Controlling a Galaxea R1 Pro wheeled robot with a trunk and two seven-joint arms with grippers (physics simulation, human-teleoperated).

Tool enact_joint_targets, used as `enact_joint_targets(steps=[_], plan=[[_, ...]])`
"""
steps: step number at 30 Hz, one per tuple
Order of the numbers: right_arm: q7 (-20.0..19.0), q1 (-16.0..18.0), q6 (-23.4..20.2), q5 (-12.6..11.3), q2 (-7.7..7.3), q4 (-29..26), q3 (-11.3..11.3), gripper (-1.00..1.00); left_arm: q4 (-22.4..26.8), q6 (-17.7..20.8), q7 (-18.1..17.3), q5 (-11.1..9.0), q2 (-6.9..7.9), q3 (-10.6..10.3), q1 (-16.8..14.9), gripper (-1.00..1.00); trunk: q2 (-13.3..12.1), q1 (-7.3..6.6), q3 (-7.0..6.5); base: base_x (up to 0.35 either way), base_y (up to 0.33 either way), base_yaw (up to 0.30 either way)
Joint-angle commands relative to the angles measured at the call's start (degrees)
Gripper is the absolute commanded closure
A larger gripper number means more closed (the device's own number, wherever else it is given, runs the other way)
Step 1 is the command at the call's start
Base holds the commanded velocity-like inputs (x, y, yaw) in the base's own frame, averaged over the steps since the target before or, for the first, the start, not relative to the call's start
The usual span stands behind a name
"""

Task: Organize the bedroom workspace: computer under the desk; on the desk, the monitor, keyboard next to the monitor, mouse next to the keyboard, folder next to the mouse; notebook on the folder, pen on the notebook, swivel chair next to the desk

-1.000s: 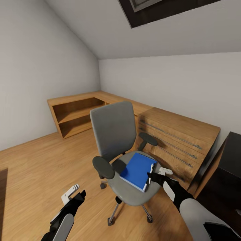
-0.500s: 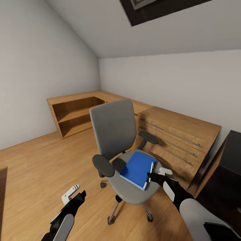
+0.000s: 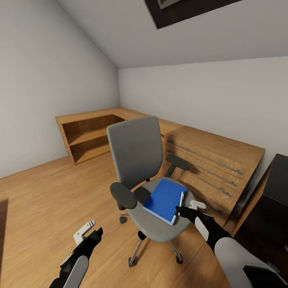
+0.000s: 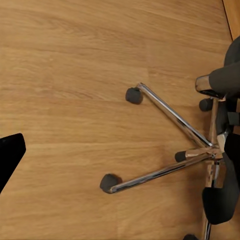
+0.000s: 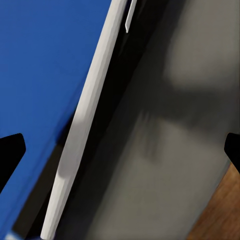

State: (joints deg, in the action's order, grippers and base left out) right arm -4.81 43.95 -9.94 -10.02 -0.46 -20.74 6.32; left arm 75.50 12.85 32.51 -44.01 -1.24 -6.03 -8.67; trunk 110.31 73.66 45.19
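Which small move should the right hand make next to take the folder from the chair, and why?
Probably ease the right hand slightly forward so its open fingers straddle the folder edge, then close. It sits right at the folder's near edge on the swivel chair seat, with nothing gripped yet.

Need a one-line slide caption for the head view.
Right claw open at the edge of the blue folder lying on the swivel chair seat; left claw hangs aside.

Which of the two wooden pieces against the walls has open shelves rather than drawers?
The low corner shelving behind the swivel chair, at the far left wall, is open-fronted. The chest of drawers to its right has closed fronts with long metal handles.
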Motion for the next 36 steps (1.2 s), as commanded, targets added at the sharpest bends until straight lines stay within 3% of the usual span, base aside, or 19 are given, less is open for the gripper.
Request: enact_joint_targets(steps=[1,36], plan=[[-0.29,0.01,-0.34,-0.26,0.02,-0.09,0.36,-1.0,0.09,0.16,0.33,-0.29,0.01,-0.04,-0.03,-1.0,0.03,-0.01,0.05,0.0,0.0,0.0],[-0.23,0.0,-0.27,-0.22,0.02,-0.09,0.36,-1.0,-0.73,0.07,0.34,-0.39,0.09,-0.03,-0.03,-1.0,0.03,-0.01,0.05,0.005,0.006,0.0]])
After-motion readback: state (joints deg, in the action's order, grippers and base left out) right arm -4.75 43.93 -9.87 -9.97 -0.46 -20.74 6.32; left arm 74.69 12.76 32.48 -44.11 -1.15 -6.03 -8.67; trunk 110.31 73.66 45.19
